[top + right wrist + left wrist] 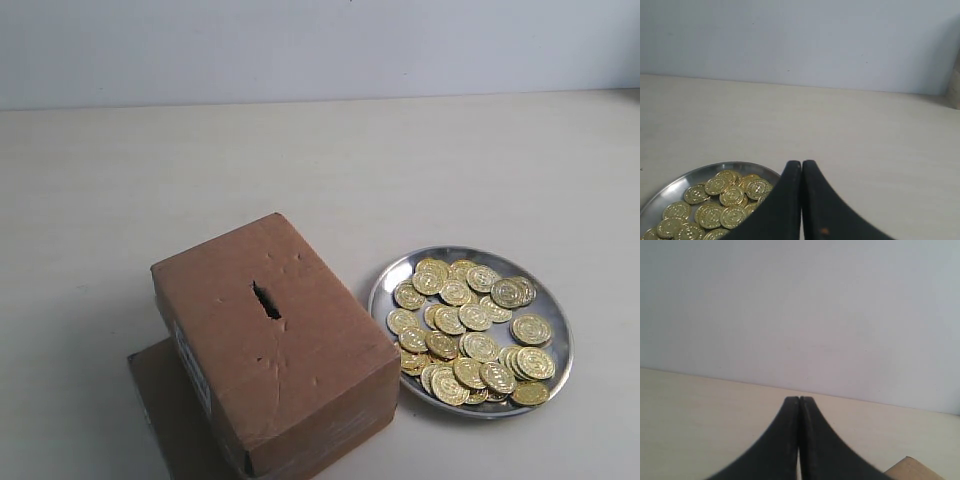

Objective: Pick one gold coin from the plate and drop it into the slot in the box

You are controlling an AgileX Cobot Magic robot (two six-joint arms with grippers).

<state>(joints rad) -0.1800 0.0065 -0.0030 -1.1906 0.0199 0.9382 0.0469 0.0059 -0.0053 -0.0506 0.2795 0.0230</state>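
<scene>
My left gripper (pixel 799 400) had its jaws pressed together with nothing between them. My right gripper (pixel 802 163) was the same, closed and empty. Neither arm showed in the exterior view, so I judged both were held back from the box (pixel 275 350), leaving it unobstructed.

The box stood on a flat cardboard sheet (pixel 150 385) that stuck out on the side away from the plate (pixel 470 252). The slot (pixel 266 300) lay in the box's top face, opening upward, which suited a drop from above. The plate sat just beside the box on the table (pixel 300 150); I could not tell whether they touched. The gold coins (pixel 465 330) lay heaped and overlapping in it, none yet lifted. My right gripper looked over the plate, so I judged that arm the natural one for the pick.

Beyond the box the table ran bare, giving open room above both plate and slot. The plate's raised rim would hinder a sideways approach, so coming down from above seemed best. The slot was narrow and ragged-edged, leaving little margin: a coin would need to go in edge-on, aligned along the slit.
</scene>
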